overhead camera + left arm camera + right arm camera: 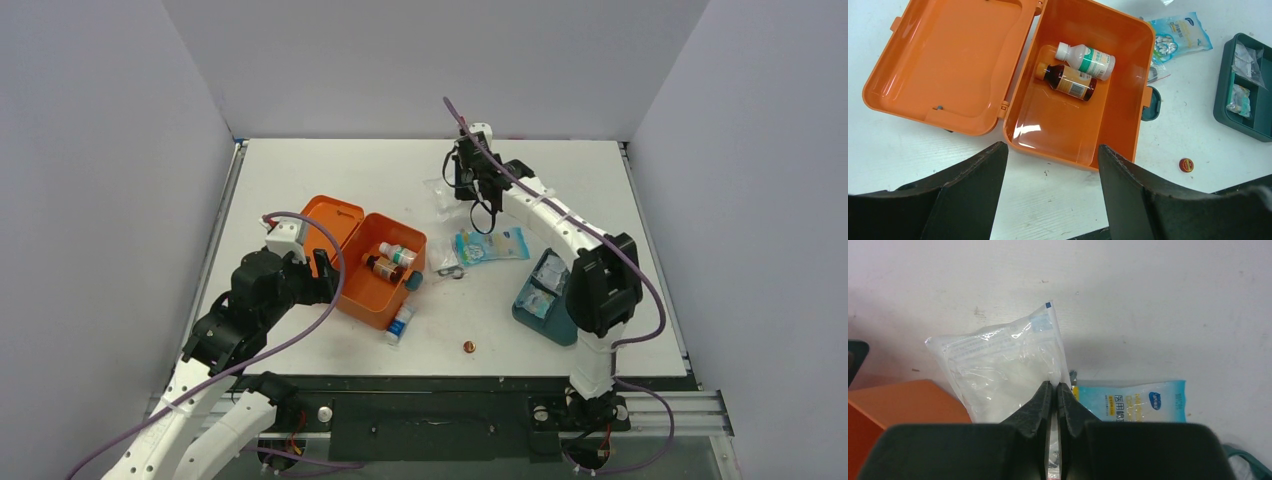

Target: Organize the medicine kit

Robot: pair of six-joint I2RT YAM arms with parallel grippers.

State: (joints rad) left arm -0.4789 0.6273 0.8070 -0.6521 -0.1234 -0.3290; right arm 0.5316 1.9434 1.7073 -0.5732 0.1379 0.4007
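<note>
Start with the white desk [330, 170], which carries every item.

The medicine kit [362, 297] sits left of centre on the desk. You see it open, with the hinged lid laid back on the far-left side and the base to its right. The teal latch [1151, 103] projects from the right wall of the base.

The left gripper [1052, 146] hovers over the near edge of the kit. Its fingers [973, 190] stand wide apart and hold nothing.

The right gripper [1054, 386] reaches to the far side of the desk, right of the kit. Its fingers [1033, 410] are pressed together on the right edge of the clear plastic bag [998, 370], which is pinched between them.

The teal divided tray [535, 318] rests near the right edge of the desk, well apart from the kit. Its compartments hold small clear-wrapped items; you cannot tell what they are.

The light blue packet [490, 246] lies flat between the kit and the tray, on the near side of the clear bag.

Inside the kit base, at its far end, two bottles lie on their sides, touching each other. The white bottle [1088, 60] with the green label lies farther back. The brown bottle [1070, 82] with the orange cap lies just in front of it.

A small white bottle [398, 325] lies on the desk just beside the near right corner of the kit.

A small red disc [467, 347] lies alone on the near part of the desk, between the kit and the tray.
</note>
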